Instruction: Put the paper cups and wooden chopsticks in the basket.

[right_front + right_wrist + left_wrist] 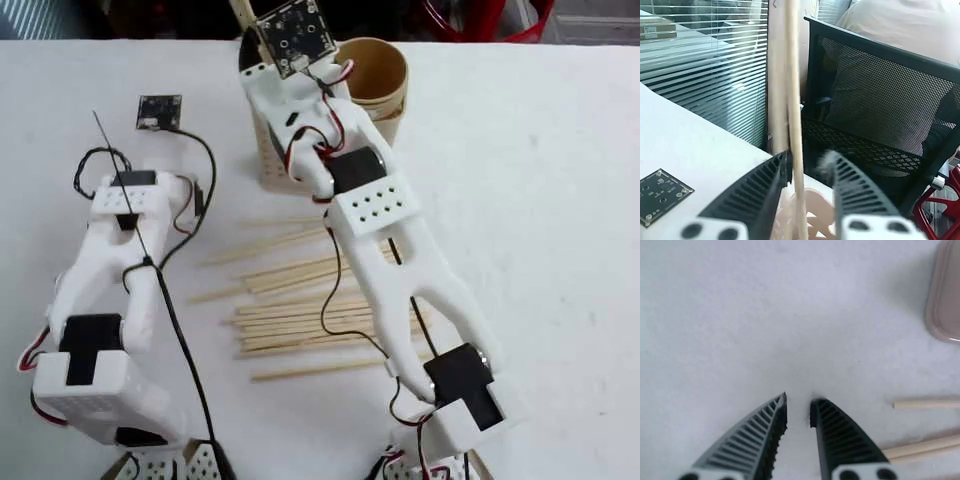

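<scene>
Loose wooden chopsticks (300,310) lie in a pile on the white table between the two arms. A pale lattice basket (268,160) stands at the back, with stacked paper cups (378,70) at its right side. My right gripper (806,156) hovers over the basket (815,210). Upright chopsticks (792,75) rest against one finger, with a gap to the other, so it is open. My left gripper (798,402) points down at bare table, fingers slightly apart with nothing between them. Chopstick ends (925,403) and a basket corner (945,295) lie beside it.
A small black circuit board (160,110) is mounted on the left arm's gripper, with a black cable trailing from it toward the front. The table to the right of the right arm is bare. A mesh office chair (880,100) stands beyond the table's far edge.
</scene>
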Controlling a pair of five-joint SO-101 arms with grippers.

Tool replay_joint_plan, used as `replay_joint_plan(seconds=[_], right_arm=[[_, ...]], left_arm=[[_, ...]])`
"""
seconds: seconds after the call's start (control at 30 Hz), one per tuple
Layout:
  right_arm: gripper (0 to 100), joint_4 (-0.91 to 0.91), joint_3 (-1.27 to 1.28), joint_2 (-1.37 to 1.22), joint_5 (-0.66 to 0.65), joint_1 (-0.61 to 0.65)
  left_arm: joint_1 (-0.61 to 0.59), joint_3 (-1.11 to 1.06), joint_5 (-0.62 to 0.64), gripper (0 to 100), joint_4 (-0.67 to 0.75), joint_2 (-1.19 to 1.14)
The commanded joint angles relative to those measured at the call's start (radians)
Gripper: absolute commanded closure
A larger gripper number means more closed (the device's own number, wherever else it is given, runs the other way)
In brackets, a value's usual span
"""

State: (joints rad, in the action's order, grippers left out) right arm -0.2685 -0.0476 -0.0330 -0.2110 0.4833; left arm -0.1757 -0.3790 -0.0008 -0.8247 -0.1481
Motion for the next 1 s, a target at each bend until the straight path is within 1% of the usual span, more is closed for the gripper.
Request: replay_joint_plan(seconds=[0.0, 0.1, 0.2, 0.23, 0.3, 0.37, 0.43, 0.5, 0.57, 0.63, 0.73, 0.83, 0.9, 0.97], right_arm=[[84.1, -0.002, -0.06, 0.019, 0.008, 0.01], [86.8, -0.016, -0.06, 0.021, 0.003, 0.012], [92.4, -0.111, -0.066, 0.041, 0.0, 0.012], [94.8, -0.177, -0.064, 0.064, -0.002, 0.012], [98.7, -0.366, -0.063, 0.131, -0.002, 0.004], [96.7, -0.567, -0.063, 0.214, -0.003, 0.001], [96.6, -0.76, -0.06, 0.3, -0.029, -0.004], [97.9, -0.931, -0.058, 0.374, -0.106, -0.012], [98.2, -1.055, -0.049, 0.438, -0.166, -0.024], [98.1, -1.141, -0.005, 0.498, -0.198, -0.067], [98.1, -1.207, 0.126, 0.567, -0.25, -0.147], [98.1, -1.214, 0.299, 0.622, -0.308, -0.219], [98.1, -1.211, 0.419, 0.656, -0.367, -0.252], [98.1, -1.21, 0.526, 0.696, -0.404, -0.269]], left_arm=[[0.004, 0.029, 0.005, 90, 0.018, 0.059], [0.004, 0.029, 0.005, 90, 0.018, 0.059], [0.004, 0.029, 0.005, 90, 0.018, 0.059], [0.004, 0.031, 0.005, 90, 0.018, 0.065], [0.002, 0.038, 0.005, 90, 0.012, 0.073], [0.004, 0.058, -0.005, 90, -0.031, 0.096], [0.01, 0.089, -0.092, 90, -0.118, 0.131], [0.031, 0.126, -0.186, 90, -0.219, 0.177], [0.064, 0.157, -0.296, 90, -0.324, 0.217], [0.113, 0.175, -0.422, 90, -0.431, 0.246], [0.2, 0.221, -0.588, 90, -0.595, 0.263], [0.257, 0.282, -0.736, 88, -0.729, 0.262], [0.295, 0.298, -0.845, 86, -0.793, 0.262], [0.331, 0.292, -0.919, 85, -0.81, 0.26]])
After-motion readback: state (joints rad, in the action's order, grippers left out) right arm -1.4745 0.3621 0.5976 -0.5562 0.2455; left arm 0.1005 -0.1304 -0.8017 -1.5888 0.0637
